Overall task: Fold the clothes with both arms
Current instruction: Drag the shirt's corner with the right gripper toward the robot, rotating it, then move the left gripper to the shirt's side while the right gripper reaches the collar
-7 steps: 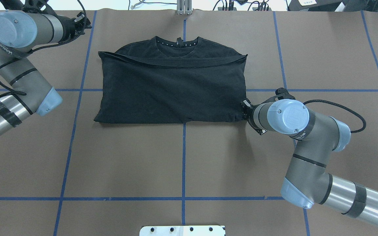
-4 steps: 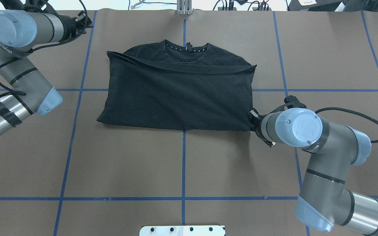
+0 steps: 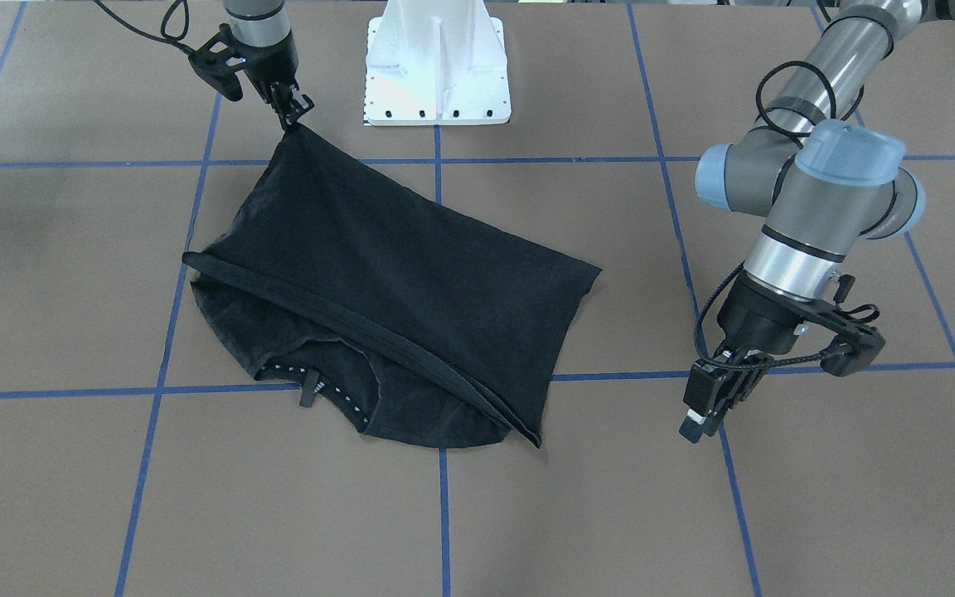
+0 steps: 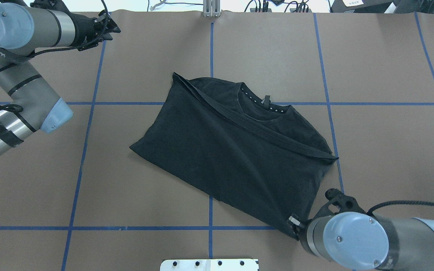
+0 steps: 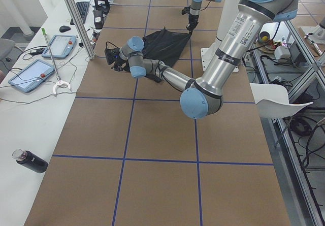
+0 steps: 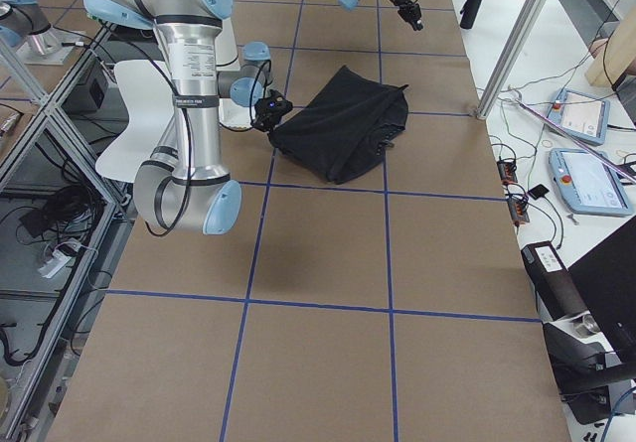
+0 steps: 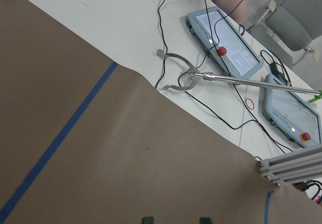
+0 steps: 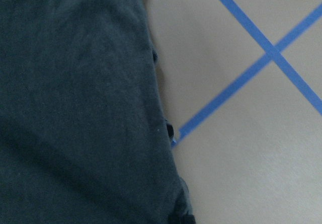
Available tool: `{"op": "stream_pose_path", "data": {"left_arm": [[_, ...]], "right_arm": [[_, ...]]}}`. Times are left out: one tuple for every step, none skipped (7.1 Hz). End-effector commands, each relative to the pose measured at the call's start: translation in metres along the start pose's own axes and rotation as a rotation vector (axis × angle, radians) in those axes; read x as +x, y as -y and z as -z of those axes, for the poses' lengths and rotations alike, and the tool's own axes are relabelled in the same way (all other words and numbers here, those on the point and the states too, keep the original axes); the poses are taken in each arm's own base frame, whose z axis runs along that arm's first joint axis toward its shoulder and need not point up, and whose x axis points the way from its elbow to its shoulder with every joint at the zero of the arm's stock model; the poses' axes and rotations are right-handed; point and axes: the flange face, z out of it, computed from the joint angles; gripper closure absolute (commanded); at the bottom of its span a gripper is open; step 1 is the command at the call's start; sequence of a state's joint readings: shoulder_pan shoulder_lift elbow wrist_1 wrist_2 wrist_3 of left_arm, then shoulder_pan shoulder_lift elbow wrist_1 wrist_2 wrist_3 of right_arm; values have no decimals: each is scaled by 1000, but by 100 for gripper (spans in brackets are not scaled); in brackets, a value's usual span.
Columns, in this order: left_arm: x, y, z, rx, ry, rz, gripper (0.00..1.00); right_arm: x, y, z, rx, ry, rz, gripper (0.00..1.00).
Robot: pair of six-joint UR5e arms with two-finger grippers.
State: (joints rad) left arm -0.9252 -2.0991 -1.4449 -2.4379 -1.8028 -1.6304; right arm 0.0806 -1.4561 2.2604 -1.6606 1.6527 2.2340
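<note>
T-shirt [image 4: 236, 158] folded once, lying askew | right gripper [image 3: 293, 116] clamps one corner | left gripper [image 3: 700, 423] hangs well apart, jaws parted, empty | further folds apparently left

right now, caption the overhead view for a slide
Right gripper pinches one corner of the half-folded black T-shirt; left gripper hangs apart, empty.

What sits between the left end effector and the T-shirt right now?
Only bare brown table paper crossed by a blue tape line, as the front-facing view shows; the left end effector hangs clear of the T-shirt.
</note>
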Motion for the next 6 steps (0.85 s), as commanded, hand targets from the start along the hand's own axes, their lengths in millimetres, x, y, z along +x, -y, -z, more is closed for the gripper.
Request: {"op": "stream_pose_path", "data": {"left_arm": [[19,-21,21,-115,-42,32,58],[20,-24,22,-127,-38,78,58],[15,-44,17,-151,-19,82,57],[0,-58,18,-161,34,89,55],[-2,-89,30,-184,101,90,44],[-11,-135,33,-160,141,113,29]], "right_arm": [[30,-44,-4,-73,-81,75,1],[26,-42,0,-74,-69,69,0],[11,-20,5,-41,-32,27,0],[-36,12,39,-25,86,-49,0],[-91,43,79,-8,207,-118,0],[-132,84,106,45,289,-147,0]]}}
